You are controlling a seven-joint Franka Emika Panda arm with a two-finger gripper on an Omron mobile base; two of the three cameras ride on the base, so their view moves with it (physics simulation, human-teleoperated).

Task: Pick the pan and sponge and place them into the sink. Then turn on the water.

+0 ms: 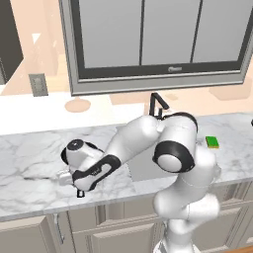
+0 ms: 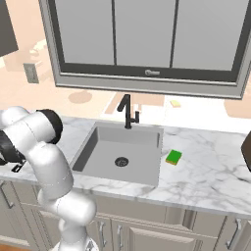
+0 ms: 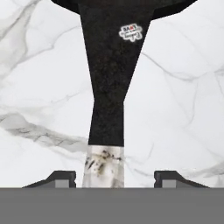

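Observation:
The pan (image 3: 108, 83) lies on white marble in the hand view, its black bowl at the top edge and its handle running down to a silver-grey end. My gripper (image 3: 116, 177) straddles that handle end, open, with a gap on each side between handle and fingertips (image 3: 63, 177). In the left base view my gripper (image 1: 79, 190) points down at the counter left of the sink (image 1: 148, 170), and the arm hides the pan there. The green sponge (image 1: 212, 142) (image 2: 173, 157) lies on the counter just right of the sink (image 2: 95, 147). The water is out of view.
A black faucet (image 2: 127, 112) (image 1: 157, 104) stands behind the basin under a wide window. The round drain (image 2: 121, 161) sits mid-basin. The counter's front edge runs just below my hand. A dark object (image 2: 247, 149) shows at the far right edge.

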